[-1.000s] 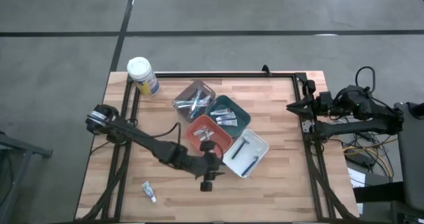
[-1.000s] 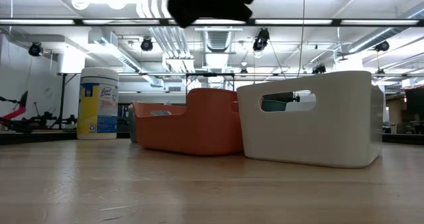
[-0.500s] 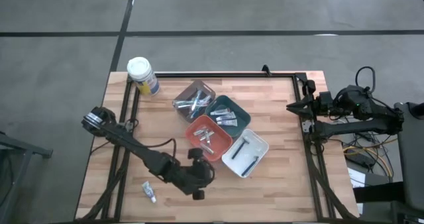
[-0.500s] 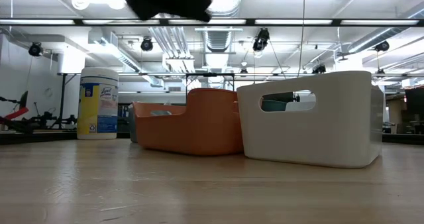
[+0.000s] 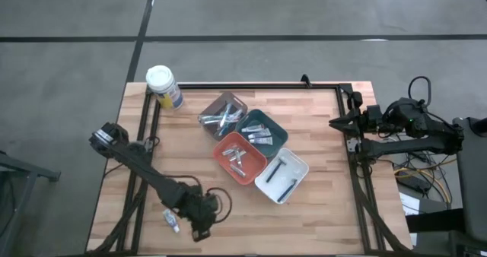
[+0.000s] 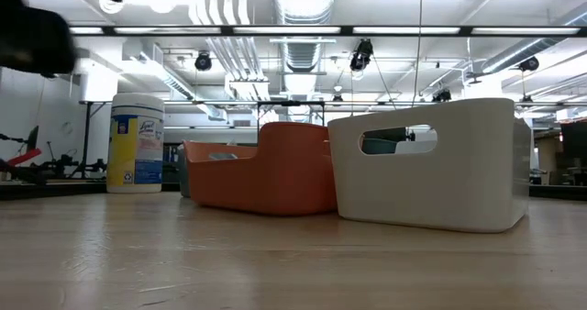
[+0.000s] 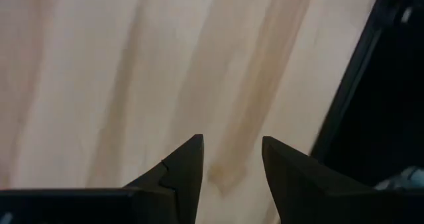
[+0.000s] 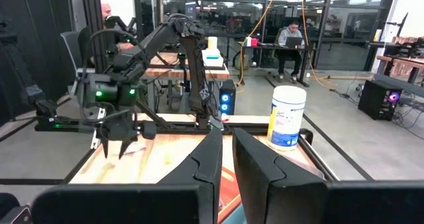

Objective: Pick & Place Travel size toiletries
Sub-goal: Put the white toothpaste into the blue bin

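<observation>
Canister [image 6: 136, 143] label: I can't read it.
Left gripper [image 5: 199, 228]: released, empty, beside a tube [image 5: 170, 220] on the counter [image 5: 319, 211].
Right gripper [image 5: 335, 122]: parked; high view can't tell.

Both arms are matte black, chunky jointed links. The left claw [image 7: 232, 158] has two pointy wedge-shaped black fingers [image 7: 187, 166]. The right arm [image 5: 396, 120] trails thin dark cables, and a green indicator light glows on the left arm.

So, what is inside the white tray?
From above, the white tray holds two slim dark long-handled pieces. From table level, its wall hides everything inside.
</observation>
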`<state>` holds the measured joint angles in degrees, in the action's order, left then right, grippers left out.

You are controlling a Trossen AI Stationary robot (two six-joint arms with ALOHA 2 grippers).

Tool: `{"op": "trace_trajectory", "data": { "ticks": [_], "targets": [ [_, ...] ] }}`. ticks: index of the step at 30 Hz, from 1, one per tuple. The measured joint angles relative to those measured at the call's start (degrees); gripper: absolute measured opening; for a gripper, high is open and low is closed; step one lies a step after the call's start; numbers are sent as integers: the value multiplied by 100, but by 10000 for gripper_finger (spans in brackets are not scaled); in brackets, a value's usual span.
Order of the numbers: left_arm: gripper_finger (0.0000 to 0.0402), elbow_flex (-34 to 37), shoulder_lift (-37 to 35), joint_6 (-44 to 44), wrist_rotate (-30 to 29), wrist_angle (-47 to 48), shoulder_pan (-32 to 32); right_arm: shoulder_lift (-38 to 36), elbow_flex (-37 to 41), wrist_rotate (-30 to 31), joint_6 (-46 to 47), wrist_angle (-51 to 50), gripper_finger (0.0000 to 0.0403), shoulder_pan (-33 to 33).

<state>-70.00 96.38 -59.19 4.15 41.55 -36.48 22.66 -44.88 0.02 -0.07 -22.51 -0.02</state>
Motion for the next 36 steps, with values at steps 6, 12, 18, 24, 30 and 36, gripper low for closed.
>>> {"op": "trace_trajectory", "data": {
  "ticks": [6, 12, 18, 24, 30, 36],
  "targets": [
    [158, 0, 0, -230, 135, 332, -522, 1, 0, -1, -5, 1, 34, -1],
    [158, -2, 0, 623, 142, 942, -997, 1, 0, 0, 3, 1, 34, 0],
    [158, 41, 0, 865, 139, 1715, -1279, 1, 0, -1, 4, 1, 34, -1],
    [158, 559, 0, 1015, 140, 1219, -1470, 1, 0, -1, -1, 1, 34, 0],
    [158, 1244, -41, 1469, 136, 394, -1536, -1, 0, -1, -6, 1, 34, 0],
    [155, 1653, -33, 2028, 137, 139, -1531, -1, 0, -1, 2, 1, 34, 1]
  ]
}}
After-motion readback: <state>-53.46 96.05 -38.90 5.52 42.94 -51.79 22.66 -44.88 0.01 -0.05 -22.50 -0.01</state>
